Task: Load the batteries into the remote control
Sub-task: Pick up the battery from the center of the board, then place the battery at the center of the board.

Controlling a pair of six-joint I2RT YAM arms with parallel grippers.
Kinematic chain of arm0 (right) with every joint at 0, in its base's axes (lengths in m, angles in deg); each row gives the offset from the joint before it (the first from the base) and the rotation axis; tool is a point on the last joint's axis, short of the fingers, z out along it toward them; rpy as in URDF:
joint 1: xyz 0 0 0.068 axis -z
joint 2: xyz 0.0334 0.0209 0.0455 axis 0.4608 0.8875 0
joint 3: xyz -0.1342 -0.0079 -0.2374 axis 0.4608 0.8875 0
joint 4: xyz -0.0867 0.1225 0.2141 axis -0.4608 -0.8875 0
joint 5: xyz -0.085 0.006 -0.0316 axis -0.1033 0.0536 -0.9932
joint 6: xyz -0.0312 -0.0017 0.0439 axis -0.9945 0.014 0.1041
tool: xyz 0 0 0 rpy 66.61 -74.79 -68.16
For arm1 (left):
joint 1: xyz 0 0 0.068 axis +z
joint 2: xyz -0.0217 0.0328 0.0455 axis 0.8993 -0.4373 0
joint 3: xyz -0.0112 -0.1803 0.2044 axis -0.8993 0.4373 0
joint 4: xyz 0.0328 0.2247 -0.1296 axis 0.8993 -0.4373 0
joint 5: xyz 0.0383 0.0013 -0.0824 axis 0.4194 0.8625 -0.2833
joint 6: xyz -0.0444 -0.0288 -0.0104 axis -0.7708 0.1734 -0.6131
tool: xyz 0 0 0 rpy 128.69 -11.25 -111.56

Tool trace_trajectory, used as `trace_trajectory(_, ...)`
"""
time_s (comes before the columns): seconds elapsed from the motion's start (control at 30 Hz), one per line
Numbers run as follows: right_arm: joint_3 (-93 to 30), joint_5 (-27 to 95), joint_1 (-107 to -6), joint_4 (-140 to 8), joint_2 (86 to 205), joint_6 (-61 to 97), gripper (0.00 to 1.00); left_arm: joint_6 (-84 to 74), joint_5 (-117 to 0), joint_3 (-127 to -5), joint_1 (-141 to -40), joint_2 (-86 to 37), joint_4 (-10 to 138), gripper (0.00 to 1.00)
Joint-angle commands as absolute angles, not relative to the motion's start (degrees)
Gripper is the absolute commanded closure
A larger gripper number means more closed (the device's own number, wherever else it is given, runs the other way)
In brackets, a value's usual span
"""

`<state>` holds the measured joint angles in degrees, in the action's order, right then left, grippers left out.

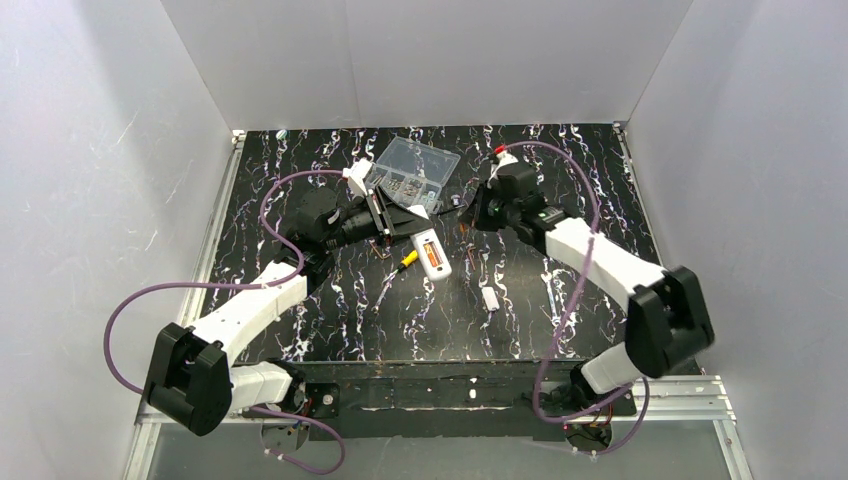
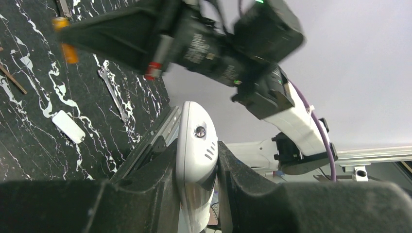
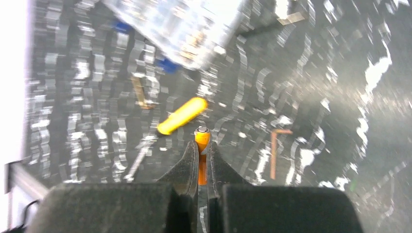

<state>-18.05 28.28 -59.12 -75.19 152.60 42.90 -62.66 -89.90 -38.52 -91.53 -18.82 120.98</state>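
The white remote control [image 1: 432, 253] sits pinched in my shut left gripper [image 1: 418, 232] over the middle of the table. Something orange shows in its upturned back. In the left wrist view the remote control [image 2: 194, 136] stands on edge between the two black fingers of the left gripper [image 2: 197, 167]. My right gripper [image 1: 470, 214] hovers just right of it. It is shut on a slim orange battery [image 3: 202, 137], whose metal tip pokes out past the right gripper [image 3: 201, 149]. That battery [image 2: 69, 52] also shows at the top left of the left wrist view.
A clear compartmented box [image 1: 415, 170] stands at the back centre. A yellow-handled screwdriver [image 1: 408, 258] lies just left of the remote. A small white plate [image 1: 490, 297] rests nearer the front, a thin metal wrench [image 2: 112, 93] beside it. White walls enclose three sides.
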Motion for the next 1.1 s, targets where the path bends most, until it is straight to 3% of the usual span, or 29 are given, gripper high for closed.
trace_trajectory(0.0, -14.1, 40.1, -58.6, -62.9, 141.8, 40.0, 0.99, -61.8, -92.4, -40.2, -91.0, -18.5, 125.0, 1.00)
trace_trajectory(0.43, 0.3, 49.3, -58.5, -45.5, 117.5, 43.1, 0.99, -62.1, -92.9, -42.6, -90.7, -20.6, 127.4, 1.00)
trace_trajectory(0.9, 2.2, 70.4, -58.6, -24.7, 119.6, 34.3, 0.99, -61.9, -92.6, -42.6, -90.8, -21.8, 132.7, 1.00)
trace_trajectory(1.07, 2.4, 75.8, -58.9, -25.1, 118.4, 26.5, 0.99, -61.9, -93.1, -42.5, -90.8, -22.0, 133.4, 1.00)
